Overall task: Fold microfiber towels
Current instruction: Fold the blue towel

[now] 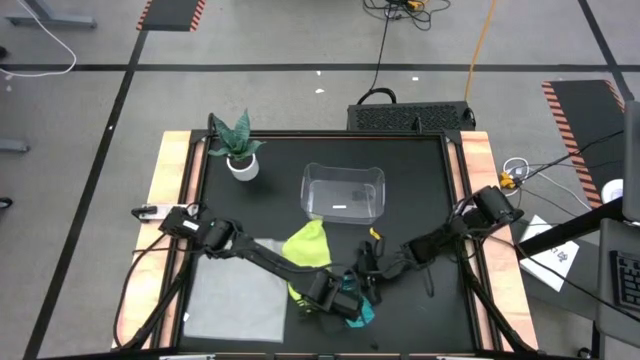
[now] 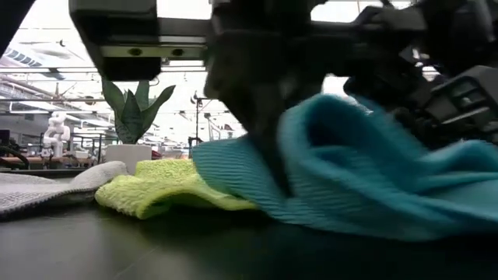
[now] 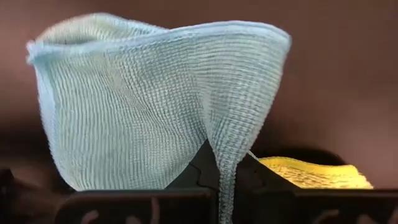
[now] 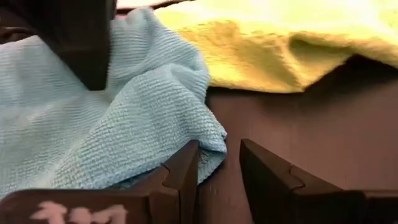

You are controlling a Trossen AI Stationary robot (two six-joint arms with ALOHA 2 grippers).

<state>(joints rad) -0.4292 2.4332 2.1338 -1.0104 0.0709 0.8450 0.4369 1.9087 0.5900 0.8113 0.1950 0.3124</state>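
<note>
The teal towel [image 2: 366,167] lies nearest the low camera, bunched on the dark table [image 1: 420,180] near its front edge, just right of centre, with both grippers lowered onto it. Going left to right: the light grey towel [image 1: 232,300] is spread flat at the front left, apparently set aside; the yellow-green towel [image 1: 308,248] lies crumpled beside it, touching the teal one. A fold of teal cloth is pinched by the left gripper [image 3: 219,193] and raised into a cone, probably to free a corner for folding. The right gripper [image 4: 219,163] is held slightly apart at the teal hem, which rests against one finger without being clamped, seemingly readied to take a second corner. Further back on the black surface, edged in wood, stand a potted plant [image 1: 238,148] and a clear plastic bin [image 1: 345,192]. Beyond, grey flooring with cables and striped hazard tape is seen.
</note>
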